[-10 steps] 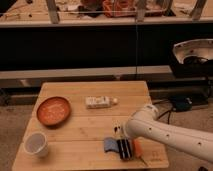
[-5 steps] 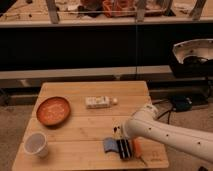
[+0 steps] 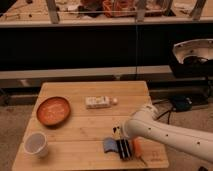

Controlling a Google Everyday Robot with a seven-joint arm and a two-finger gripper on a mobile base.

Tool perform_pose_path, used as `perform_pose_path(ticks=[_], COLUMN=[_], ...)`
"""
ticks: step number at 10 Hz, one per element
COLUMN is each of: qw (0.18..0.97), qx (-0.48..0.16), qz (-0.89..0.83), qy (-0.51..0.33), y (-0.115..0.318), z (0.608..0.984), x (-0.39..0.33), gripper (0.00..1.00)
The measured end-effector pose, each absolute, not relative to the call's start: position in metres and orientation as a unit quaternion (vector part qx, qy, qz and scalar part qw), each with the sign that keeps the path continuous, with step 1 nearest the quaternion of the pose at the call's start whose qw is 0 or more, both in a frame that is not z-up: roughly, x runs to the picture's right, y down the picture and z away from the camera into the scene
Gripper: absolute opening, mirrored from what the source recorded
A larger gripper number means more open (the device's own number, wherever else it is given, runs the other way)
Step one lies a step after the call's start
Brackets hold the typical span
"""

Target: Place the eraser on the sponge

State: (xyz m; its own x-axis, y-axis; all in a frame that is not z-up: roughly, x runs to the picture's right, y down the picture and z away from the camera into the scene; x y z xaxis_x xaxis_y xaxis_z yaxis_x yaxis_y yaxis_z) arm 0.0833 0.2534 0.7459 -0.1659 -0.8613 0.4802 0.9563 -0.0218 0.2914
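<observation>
My gripper (image 3: pixel 123 148) hangs low at the table's (image 3: pixel 85 131) near edge, just beside the blue sponge (image 3: pixel 108 145); whether my jaws are apart or together, I cannot tell.

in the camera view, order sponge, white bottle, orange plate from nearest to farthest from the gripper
1. sponge, right beside the gripper, near the table's front edge
2. white bottle, lying mid-table, farther back
3. orange plate, at the view's left side

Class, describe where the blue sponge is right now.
In the camera view, the sponge lies near the front edge of the table, right of centre, immediately left of the end effector.
</observation>
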Motion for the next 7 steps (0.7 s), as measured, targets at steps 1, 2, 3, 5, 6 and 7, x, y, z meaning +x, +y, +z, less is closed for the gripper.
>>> perform_pose_path(ticks=[1,2,3,5,6,7], qw=[0.639,0.638,0.637,0.634,0.633,0.632], qx=[-0.084,-0.083,-0.082,-0.081,-0.081,-0.08], qz=[-0.71,-0.711,-0.713,-0.715,-0.715,-0.716], qy=[-0.282,-0.282,-0.283,-0.284,-0.284,-0.284], y=[0.2533,0.2532,0.2536,0.2544,0.2547,0.2549], z=[0.7461,0.7464,0.7466,0.7469,0.747,0.7471], x=[0.0829,0.0825,0.0822,0.0818,0.0816,0.0813], gripper=[0.25,0.27,0.23,0.19,0.19,0.19])
